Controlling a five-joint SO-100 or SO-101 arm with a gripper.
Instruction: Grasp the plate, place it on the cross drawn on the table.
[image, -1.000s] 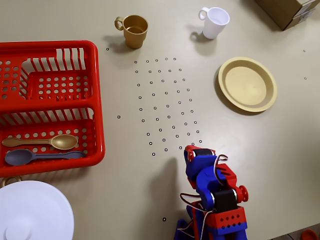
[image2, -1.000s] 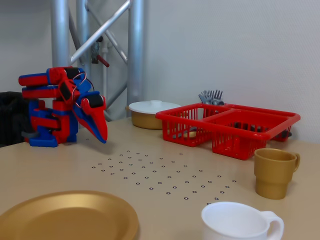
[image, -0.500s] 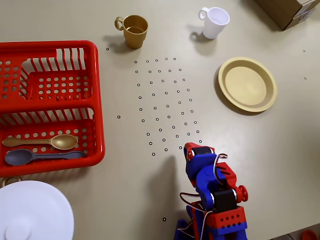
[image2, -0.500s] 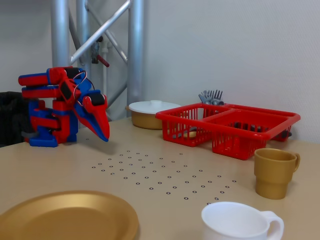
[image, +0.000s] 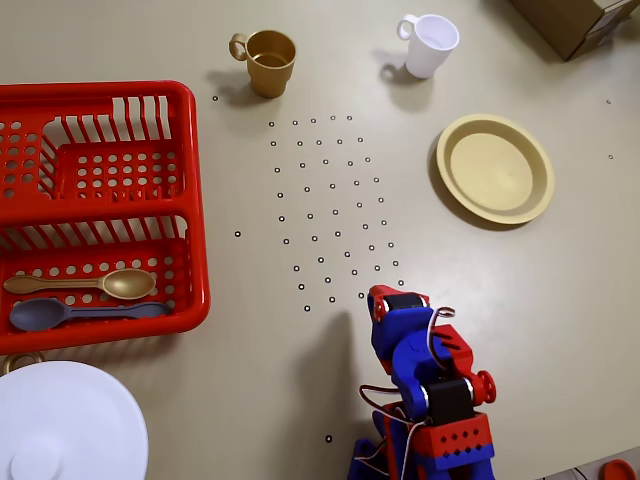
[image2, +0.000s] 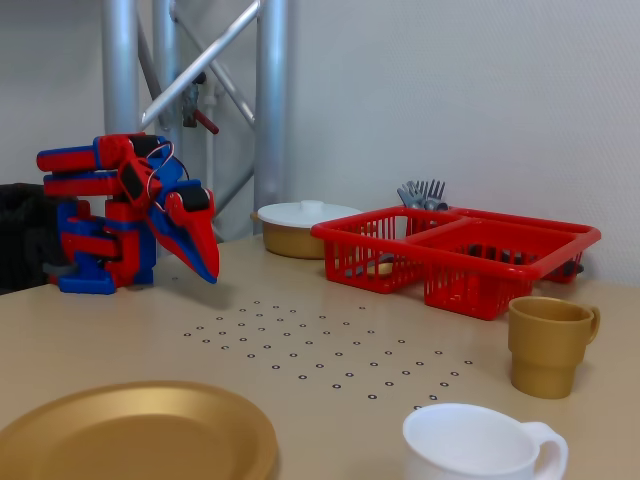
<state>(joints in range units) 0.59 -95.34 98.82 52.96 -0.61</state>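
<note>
Still, with the gripper (image2: 207, 272) pressed together near the desk's front edge, the shallow plate (image: 495, 168) — well apart, toward the right edge — could slide away from a low-rim pinch.

Arm (image2: 120, 215) is showing alternating red and blue plastic segments, blocky, with rounded joint housings. Black servo bodies (image: 447, 397) are sitting between the coloured shells. Thin white and red cables (image: 436, 322) are looping over the upper links. Gripper (image2: 205, 268) is presenting long tapered fingers, one red, one blue. The red base plate (image: 455, 441) is bearing small dark holes.
</note>
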